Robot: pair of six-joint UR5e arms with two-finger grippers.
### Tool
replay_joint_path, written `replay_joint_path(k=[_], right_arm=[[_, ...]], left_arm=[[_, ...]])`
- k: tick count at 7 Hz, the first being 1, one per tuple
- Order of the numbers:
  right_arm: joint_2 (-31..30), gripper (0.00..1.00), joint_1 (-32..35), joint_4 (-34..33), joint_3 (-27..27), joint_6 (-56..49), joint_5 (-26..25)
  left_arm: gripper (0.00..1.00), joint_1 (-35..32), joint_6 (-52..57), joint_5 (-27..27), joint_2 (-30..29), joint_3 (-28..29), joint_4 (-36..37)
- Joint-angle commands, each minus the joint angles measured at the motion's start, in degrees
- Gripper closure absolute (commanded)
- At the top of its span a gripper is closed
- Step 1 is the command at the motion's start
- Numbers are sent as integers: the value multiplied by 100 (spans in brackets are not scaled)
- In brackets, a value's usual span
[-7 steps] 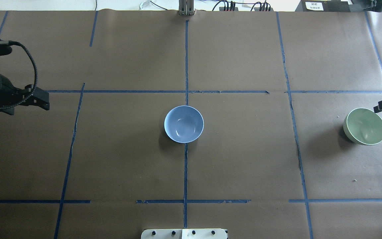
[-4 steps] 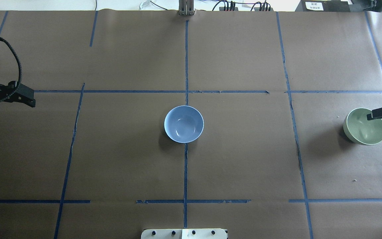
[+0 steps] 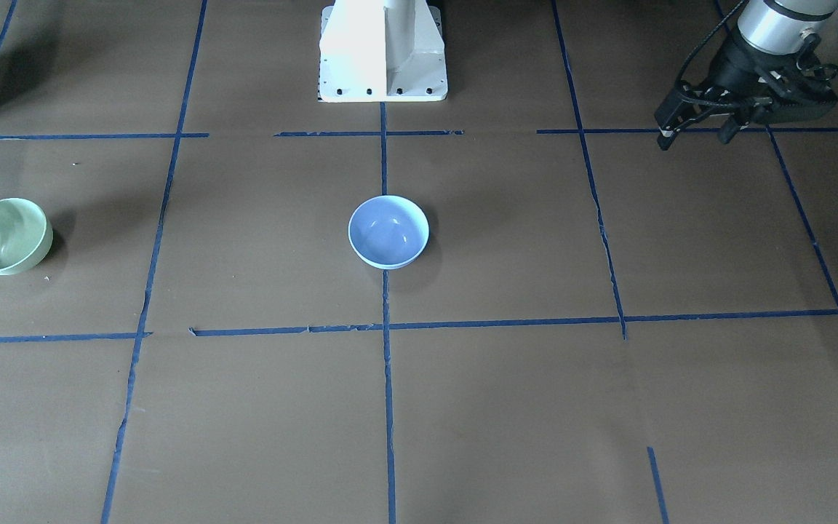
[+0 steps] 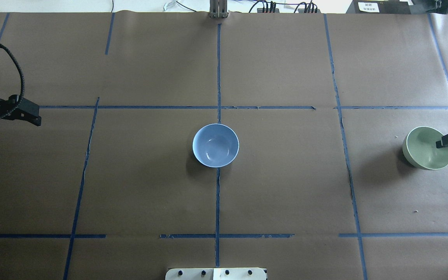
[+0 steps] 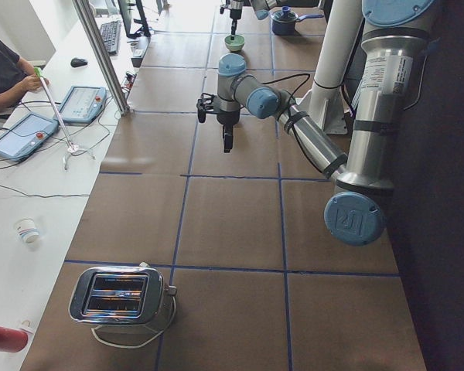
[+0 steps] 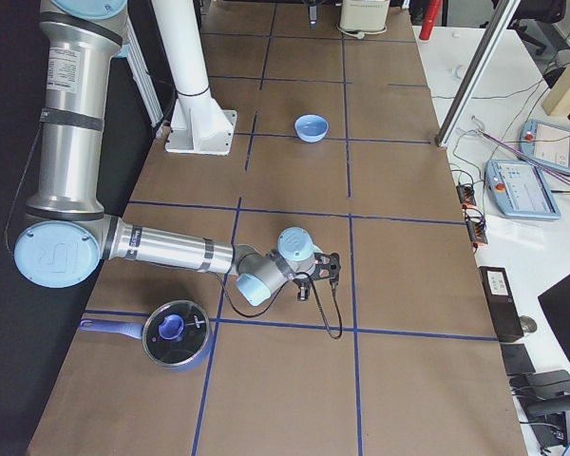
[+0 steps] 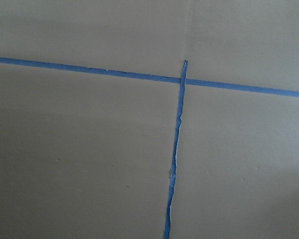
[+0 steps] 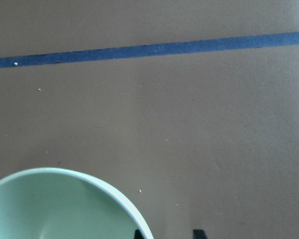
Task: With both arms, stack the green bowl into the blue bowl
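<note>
Green bowl rim astride right hand

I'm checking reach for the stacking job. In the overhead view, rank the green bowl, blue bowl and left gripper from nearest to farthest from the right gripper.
1. green bowl, right edge, right at the right gripper.
2. blue bowl, table centre.
3. left gripper, far left edge.

Overhead and front cameras face oppositely, sharing the blue bowl.

Bright, even light — soft shadows, faint glare, sharp focus.
</note>
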Motion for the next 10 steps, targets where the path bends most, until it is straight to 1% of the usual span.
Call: replay_joint_path(k=[1, 2, 3, 4, 5, 6, 7, 8, 9, 10], right_arm=[[55, 100, -5, 22, 158, 13, 207], [64, 100, 3, 31, 325, 21, 513], [151, 100, -5, 13, 613, 178, 699], [491, 100, -5, -30, 938, 1146, 910], [1052, 100, -119, -48, 1020, 1973, 929], [1518, 100, -442, -57, 1012, 2503, 816], [1889, 100, -828, -57, 1003, 2857, 476], [2449, 100, -1354, -457, 1003, 3182, -93], [3003, 100, -1716, -975, 1029, 3447, -490], [3391, 100, -2128, -1024, 1029, 3919, -790]], left_arm=[[0, -3, -6, -21, -3, 17, -1], [0, -3, -23, -22, -3, 26, -1], [0, -3, -24, -22, -3, 26, -1], [0, -3, 2, -13, 5, 52, -1], [0, -3, 90, -13, 31, 70, 8], [0, -12, 569, -4, 258, 96, -1], [0, -125, 1427, -13, 426, 244, -18], [0, -352, 1601, -30, 453, 541, -106], [0, -442, 2211, -4, 532, 736, -272], [0, -677, 2748, -30, 585, 1051, -291]])
